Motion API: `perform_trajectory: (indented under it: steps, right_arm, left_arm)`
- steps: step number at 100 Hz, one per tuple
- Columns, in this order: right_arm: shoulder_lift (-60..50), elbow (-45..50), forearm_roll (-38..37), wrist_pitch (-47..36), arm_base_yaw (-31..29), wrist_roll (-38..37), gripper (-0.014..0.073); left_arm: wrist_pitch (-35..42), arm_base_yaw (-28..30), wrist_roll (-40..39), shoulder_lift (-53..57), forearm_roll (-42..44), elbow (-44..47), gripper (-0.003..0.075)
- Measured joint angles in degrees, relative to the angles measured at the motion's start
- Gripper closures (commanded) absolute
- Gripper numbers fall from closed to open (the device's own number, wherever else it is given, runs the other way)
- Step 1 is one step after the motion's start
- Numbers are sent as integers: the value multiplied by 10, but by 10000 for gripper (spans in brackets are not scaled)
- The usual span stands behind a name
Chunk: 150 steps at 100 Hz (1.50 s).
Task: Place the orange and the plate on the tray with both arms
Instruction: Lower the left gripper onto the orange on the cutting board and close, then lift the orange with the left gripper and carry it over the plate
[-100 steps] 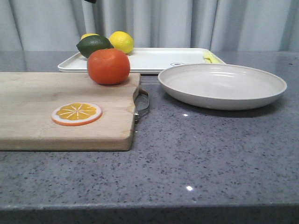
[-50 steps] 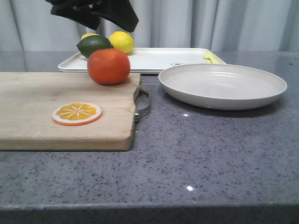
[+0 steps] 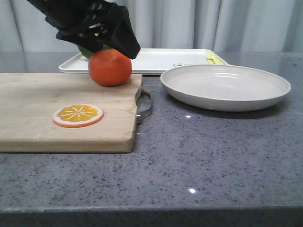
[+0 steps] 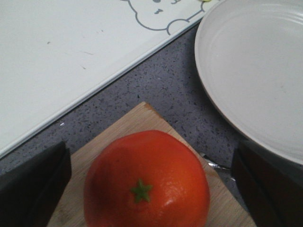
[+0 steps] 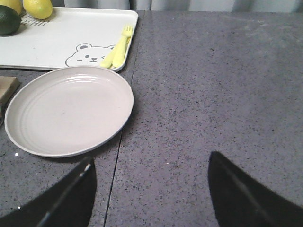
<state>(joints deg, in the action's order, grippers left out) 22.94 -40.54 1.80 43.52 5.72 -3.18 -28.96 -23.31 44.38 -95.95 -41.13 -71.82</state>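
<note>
table (image 3: 213, 156): grey speckled stone top; carries everything below. All three views show it.
cutting board (image 3: 57, 111): wood, on the robot's left side of the table, metal handle on the edge facing the plate. Front view shows all but its left end; left wrist view shows only one corner under the orange.
tray (image 3: 161, 59): white, rectangular, at the far side of the table behind board and plate. Right wrist view shows a bear outline printed on it and a yellow fork (image 5: 119, 47) lying by that print; front view shows only a sliver of yellow there.
plate (image 3: 225, 86): off-white, on the table just in front of the tray, beside the board handle, apart from both. Nothing on it in any view.
left end effector (image 3: 97, 29): black, jaws spread wide, low over the orange. In the left wrist view the two fingers (image 4: 33, 189) stand on either side of the orange with clear gaps, not touching it.
right end effector (image 5: 151, 194): seen only in its own wrist view; jaws apart, nothing between them, above bare table on the near side of the plate.
orange (image 3: 110, 67): on the far corner of the cutting board, nearest the tray. Green stem star visible in the left wrist view only.
lemon (image 5: 38, 7) and lime (image 5: 8, 20): on the tray's far corner; clear in the right wrist view, mostly hidden behind the left end effector in front view.
orange slice (image 3: 77, 115): flat disc on the board, nearer the camera than the orange; front view only.
</note>
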Motion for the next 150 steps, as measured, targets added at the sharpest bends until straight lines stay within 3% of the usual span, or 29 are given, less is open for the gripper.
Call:
perform_trajectory:
  steps: [28,67,100,150]
  right_arm:
    - [0,0,0,0,0,0,85]
    - [0,0,0,0,0,0,85]
    - [0,0,0,0,0,0,85]
    - [0,0,0,0,0,0,85]
  left_arm:
    - [0,0,-1,-7,13,0,122]
    - [-13,0,-1,-26,15,0,136]
    - [-14,0,-1,-26,16,0,358]
    - [-41,0,-1,-13,16,-22,365]
